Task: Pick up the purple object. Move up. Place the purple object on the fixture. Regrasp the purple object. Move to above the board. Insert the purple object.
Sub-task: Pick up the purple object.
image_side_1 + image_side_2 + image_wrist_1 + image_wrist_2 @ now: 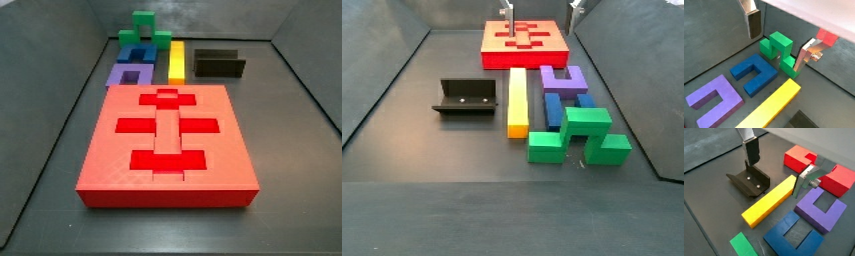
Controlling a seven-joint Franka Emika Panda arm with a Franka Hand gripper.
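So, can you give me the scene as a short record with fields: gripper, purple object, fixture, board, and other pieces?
gripper: gripper up above the floor, open, holding nothing
purple object: purple object flat on the floor, between the board and the blue block, untouched
fixture: fixture empty, beside the yellow bar
board: board on the floor, recesses empty
other pieces: yellow bar; blue block; green block
task stage: pick-up not yet done

purple object [821, 208]: matt plastic | fingers [753, 24]: silver metal | fixture [466, 96]: black, matt
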